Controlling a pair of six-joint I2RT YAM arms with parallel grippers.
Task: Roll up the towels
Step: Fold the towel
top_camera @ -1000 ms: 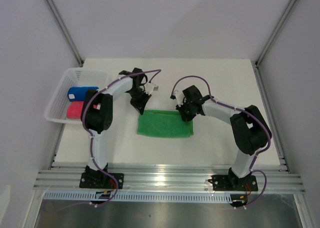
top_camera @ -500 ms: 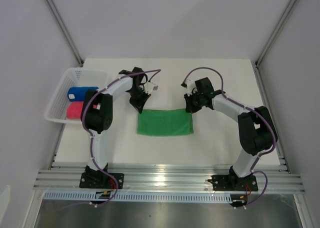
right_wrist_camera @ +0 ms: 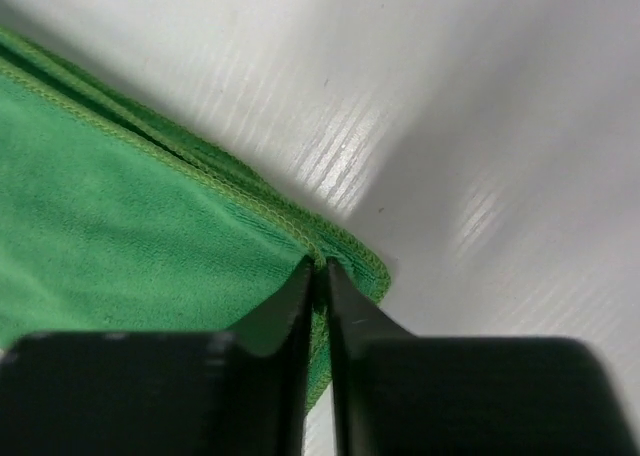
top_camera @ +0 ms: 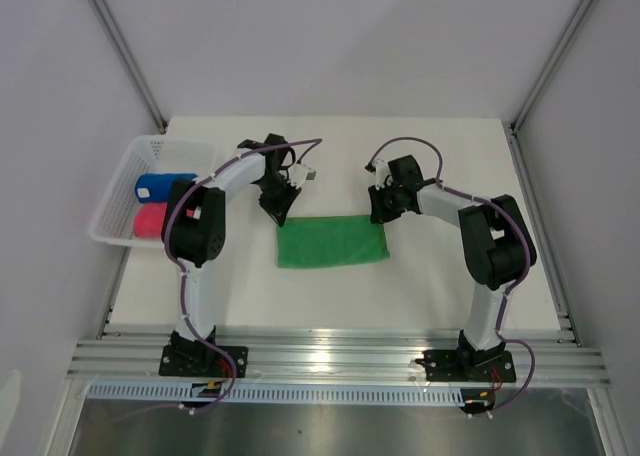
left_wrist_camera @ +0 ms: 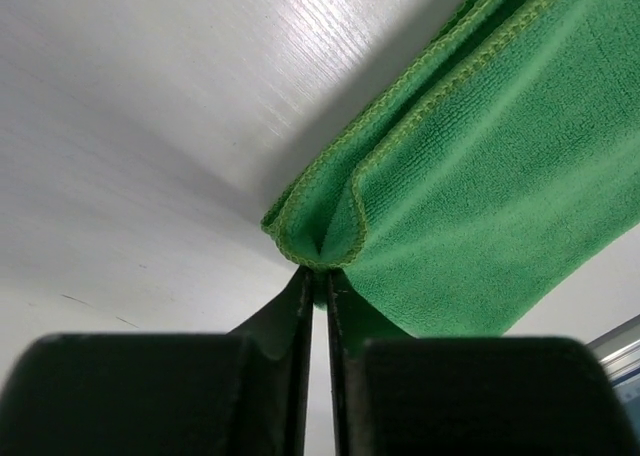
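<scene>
Green towel (top_camera: 332, 241) is logged at table (top_camera: 440, 286) centre, just beyond the arm bases. It is laid flat and folded into a double-layer strip, long side running 9 to 3 o'clock. No roll is started in it, and its near edge lies loose on the tabletop.

At the strip's far 11 o'clock corner the left gripper (top_camera: 279, 211) is set. In the left wrist view the jaws are seen all but closed, with the stacked hems pinched at the tips. At the far 1 o'clock corner the right gripper (top_camera: 378, 214) is set the same way, the corner nipped between near-touching fingers. Both far corners are thus judged grasped.

Further out, at 10 o'clock from the strip, a white mesh basket (top_camera: 108, 198) is noted at the table's left edge. The pink-red towel (top_camera: 150, 220) is stowed in it as a roll, and the blue towel (top_camera: 165, 186) lies rolled just beyond it.

Progress is judged as two of three done. For the green one only the fold is finished; rolling and, presumably, stowing are left.
</scene>
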